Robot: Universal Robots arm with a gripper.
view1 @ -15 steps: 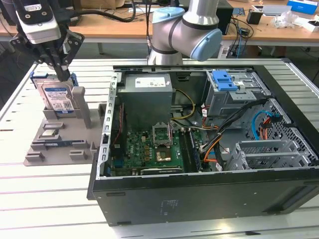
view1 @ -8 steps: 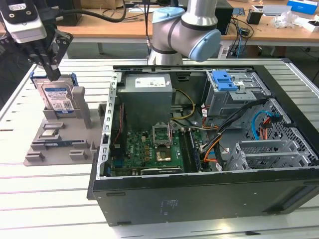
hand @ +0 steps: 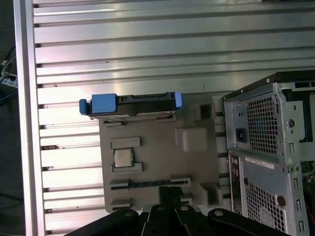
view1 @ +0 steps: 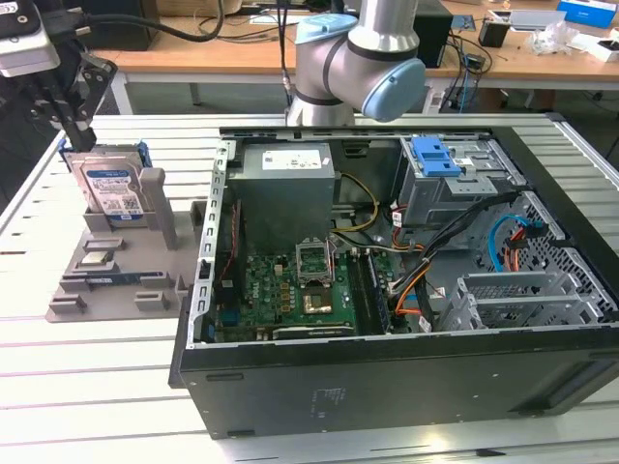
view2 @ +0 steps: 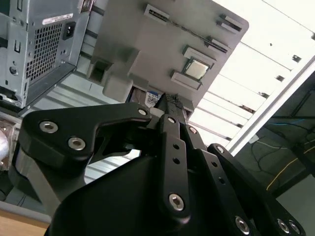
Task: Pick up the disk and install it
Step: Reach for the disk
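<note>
A slatted metal table (view1: 97, 387) carries an open black computer case (view1: 387, 391), which takes up the middle and the exterior view's right. Its motherboard (view1: 290, 290) lies exposed, with a grey power-supply box (view1: 285, 193) at the far side. To the exterior view's right of that box is a drive cage with a blue latch (view1: 435, 155). The arm (view1: 358, 58) rises behind the case's far wall. A grey fixture plate (view1: 155, 253) lies flat on the table just beside the case, on the exterior view's left. The disk (view1: 108, 186) stands upright on edge in a slot at the plate's far end, its white-and-blue label facing near and its blue side rails showing. In the first wrist view the disk (hand: 130, 104) shows edge-on. The gripper (view1: 79, 135) hangs over the far left of the table, above the disk and clear of it. In both wrist views its fingers (view2: 172, 104) are drawn together at the tips with nothing held between them. A square processor chip (view1: 97, 256) and a memory stick (view1: 106, 278) sit in recesses nearer on the plate.
</note>
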